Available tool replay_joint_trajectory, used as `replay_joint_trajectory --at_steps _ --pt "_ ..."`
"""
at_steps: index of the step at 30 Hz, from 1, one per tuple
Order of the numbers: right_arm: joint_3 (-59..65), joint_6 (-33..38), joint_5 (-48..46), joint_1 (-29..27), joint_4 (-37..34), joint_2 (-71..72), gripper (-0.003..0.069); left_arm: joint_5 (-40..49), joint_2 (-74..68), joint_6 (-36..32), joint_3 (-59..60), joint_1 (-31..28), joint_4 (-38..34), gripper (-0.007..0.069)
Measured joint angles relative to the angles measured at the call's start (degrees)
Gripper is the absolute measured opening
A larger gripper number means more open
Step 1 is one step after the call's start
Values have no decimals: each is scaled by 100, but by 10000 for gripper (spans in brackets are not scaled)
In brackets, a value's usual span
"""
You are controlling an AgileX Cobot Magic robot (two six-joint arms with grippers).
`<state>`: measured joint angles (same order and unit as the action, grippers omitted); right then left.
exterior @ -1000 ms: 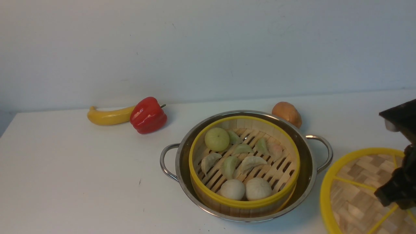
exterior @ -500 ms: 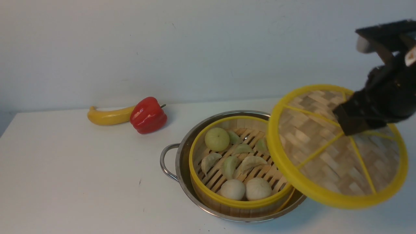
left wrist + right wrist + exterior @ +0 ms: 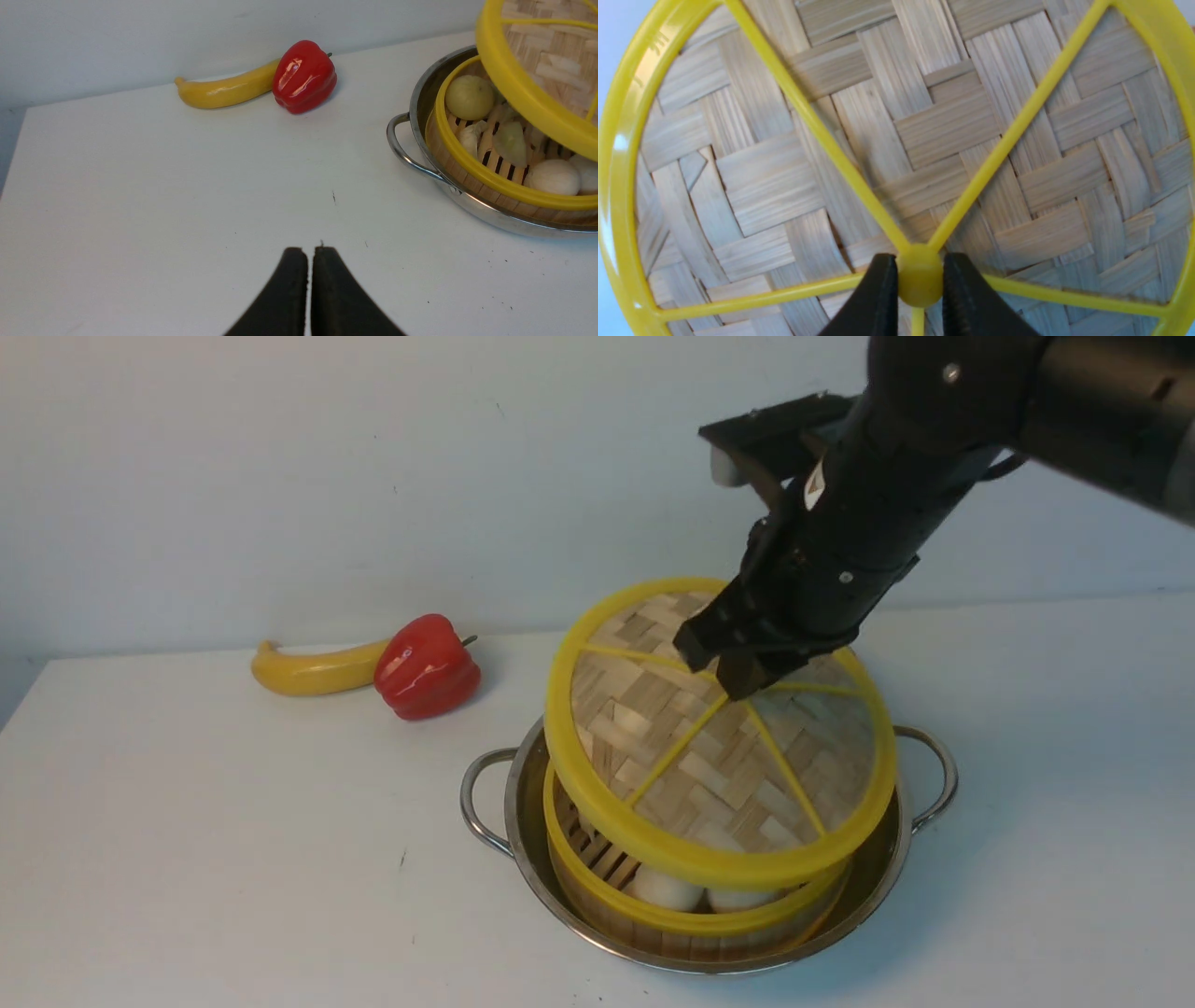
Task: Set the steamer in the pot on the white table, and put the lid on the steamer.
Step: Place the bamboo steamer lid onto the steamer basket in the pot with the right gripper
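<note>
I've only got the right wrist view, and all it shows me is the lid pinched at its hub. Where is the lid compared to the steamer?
Observer: The lid hangs tilted above the steamer. It is not seated, and there is a gap between the two rims.
Operator: Is the steamer in the pot?
Observer: Yes, it sits inside the pot, which stands on the table.
Operator: And the left arm?
Observer: The left jaws are shut and empty, above the table and apart from the pot.
</note>
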<state>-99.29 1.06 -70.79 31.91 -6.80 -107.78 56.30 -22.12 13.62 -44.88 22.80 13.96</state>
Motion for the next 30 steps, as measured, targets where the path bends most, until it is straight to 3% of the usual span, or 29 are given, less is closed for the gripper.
replay_joint_trajectory --at_steps 30 --pt "-444 223 -4 14 71 -644 132 -191 0 0 0 0 0 10"
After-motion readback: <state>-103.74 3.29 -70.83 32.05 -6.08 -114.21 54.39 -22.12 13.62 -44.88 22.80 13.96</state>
